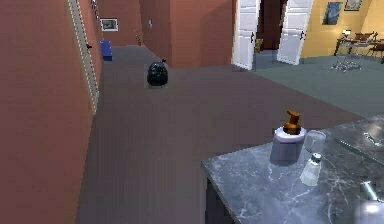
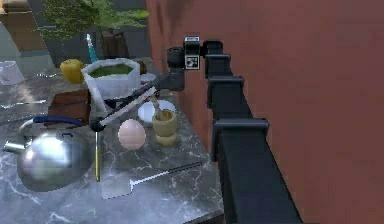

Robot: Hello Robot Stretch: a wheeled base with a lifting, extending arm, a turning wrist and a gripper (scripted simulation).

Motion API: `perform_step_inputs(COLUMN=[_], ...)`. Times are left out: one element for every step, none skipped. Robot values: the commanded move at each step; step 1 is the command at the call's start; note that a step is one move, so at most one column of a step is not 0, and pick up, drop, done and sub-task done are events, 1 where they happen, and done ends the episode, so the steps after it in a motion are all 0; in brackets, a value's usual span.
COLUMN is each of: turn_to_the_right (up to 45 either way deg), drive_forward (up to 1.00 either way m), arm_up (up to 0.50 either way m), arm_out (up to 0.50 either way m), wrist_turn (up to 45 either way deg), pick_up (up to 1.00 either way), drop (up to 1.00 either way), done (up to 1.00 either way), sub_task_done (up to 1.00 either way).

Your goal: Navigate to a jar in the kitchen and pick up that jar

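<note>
On the marble counter (image 2: 60, 205) in the arm side view stands a short tan jar-like vessel (image 2: 165, 127) with a stick leaning out of it, beside a white dish (image 2: 155, 109). The dark arm (image 2: 235, 130) rises along the red wall, with two white marked squares (image 2: 191, 54) at its far end. My gripper (image 2: 168, 62) sits just left of them, above the counter's middle, near the bowl of greens (image 2: 112, 76). Things stand behind it, so I cannot tell whether it holds anything.
A steel kettle (image 2: 48, 155), an egg (image 2: 131, 134), a spatula (image 2: 140, 182), a knife (image 2: 97, 155) and a yellow fruit (image 2: 71, 70) share the counter. The forward view shows a pump bottle (image 1: 289, 140), a shaker (image 1: 312, 168), a hallway, a black bag (image 1: 157, 73) and white doors (image 1: 246, 35).
</note>
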Motion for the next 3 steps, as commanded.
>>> perform_step_inputs(turn_to_the_right=[0.0,0.0,0.0], drive_forward=[0.0,0.0,0.0], arm_up=[0.0,0.0,-0.14], arm_out=[0.0,0.0,0.0], wrist_turn=[45.0,9.0,0.0], pick_up=[0.0,0.0,0.0], drop=[0.0,0.0,0.0], done=[0.0,0.0,0.0], sub_task_done=[0.0,0.0,0.0])
